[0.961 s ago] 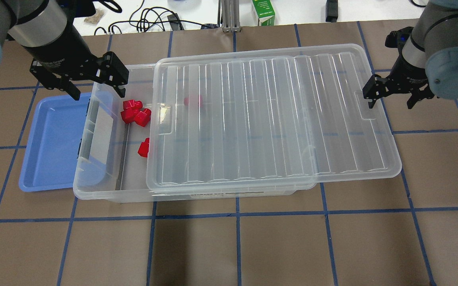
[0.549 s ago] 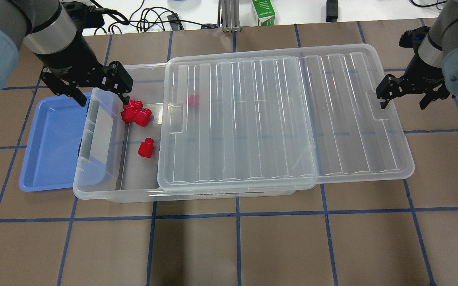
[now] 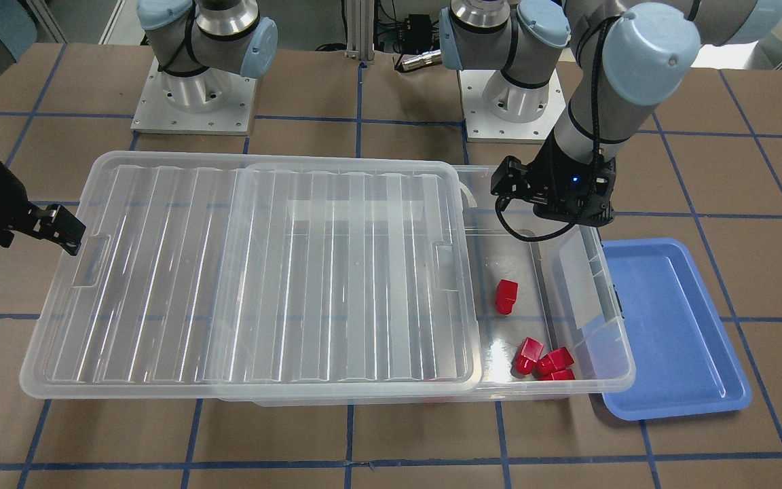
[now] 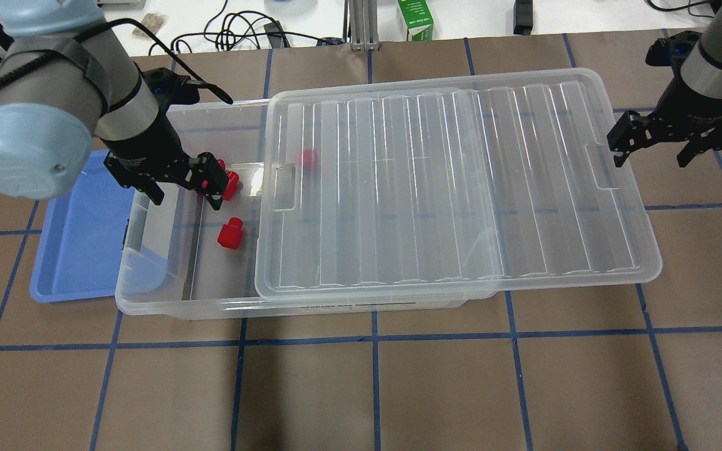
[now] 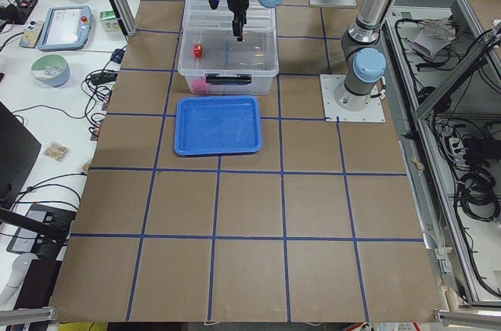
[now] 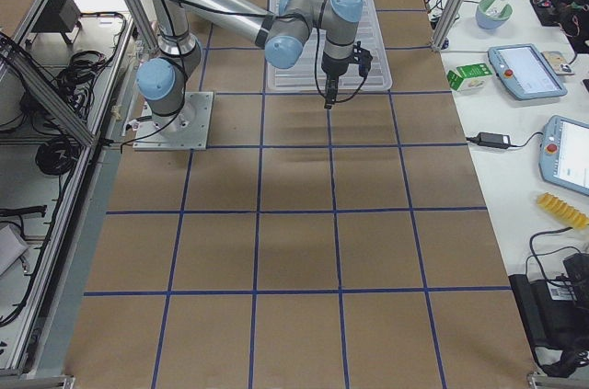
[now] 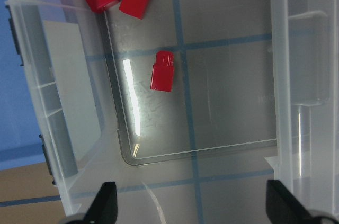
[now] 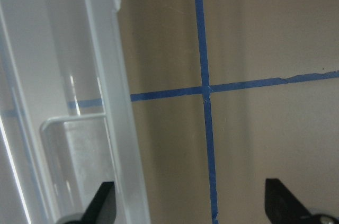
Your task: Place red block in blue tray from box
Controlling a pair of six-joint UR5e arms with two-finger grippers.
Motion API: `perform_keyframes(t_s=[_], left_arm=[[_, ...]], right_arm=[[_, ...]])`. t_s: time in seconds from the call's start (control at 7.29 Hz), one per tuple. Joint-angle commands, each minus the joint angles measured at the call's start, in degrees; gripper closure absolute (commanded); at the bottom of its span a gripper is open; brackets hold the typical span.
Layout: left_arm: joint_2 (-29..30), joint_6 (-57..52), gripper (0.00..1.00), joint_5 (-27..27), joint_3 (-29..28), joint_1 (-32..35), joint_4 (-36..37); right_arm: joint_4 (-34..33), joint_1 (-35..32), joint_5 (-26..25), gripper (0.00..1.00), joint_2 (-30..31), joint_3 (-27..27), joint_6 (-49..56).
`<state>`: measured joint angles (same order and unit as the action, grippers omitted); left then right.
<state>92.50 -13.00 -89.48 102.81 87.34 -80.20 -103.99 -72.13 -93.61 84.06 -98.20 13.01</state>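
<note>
Left gripper [image 4: 187, 199] spread over open left end of box [image 4: 176, 309] — 4 blocks [image 4: 230, 233] near. Right gripper [image 4: 649, 160] spread beside lid [image 4: 449, 188].

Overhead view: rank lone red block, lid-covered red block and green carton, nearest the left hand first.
1. Lone red block, on the box floor beside the left hand.
2. Lid-covered red block, farther right.
3. Green carton, farthest back.
</note>
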Motion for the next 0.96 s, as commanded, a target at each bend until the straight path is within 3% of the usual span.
perform_keyframes(t_s=[0.0,0.14,0.41,0.82], left_arm=[[1.2,-4.4,0.00,0.0,7.3,-0.2,9.0],[2.6,-5.5,0.00,0.4,8.3,-0.2,9.6],[4.3,-5.5,0.00,2.6,12.0,-0.2,16.5],[6.9,-5.1,0.00,2.2,12.7,-0.6,18.6]], right_arm=[[11.1,-7.4,3.3,0.00,3.3,10.4,-1.0],[14.8,-15.2,3.3,0.00,3.1,15.2,-5.5],[14.6,-23.7,3.4,0.00,2.4,14.5,-14.4],[14.5,-23.6,3.3,0.00,2.2,14.0,-14.5]])
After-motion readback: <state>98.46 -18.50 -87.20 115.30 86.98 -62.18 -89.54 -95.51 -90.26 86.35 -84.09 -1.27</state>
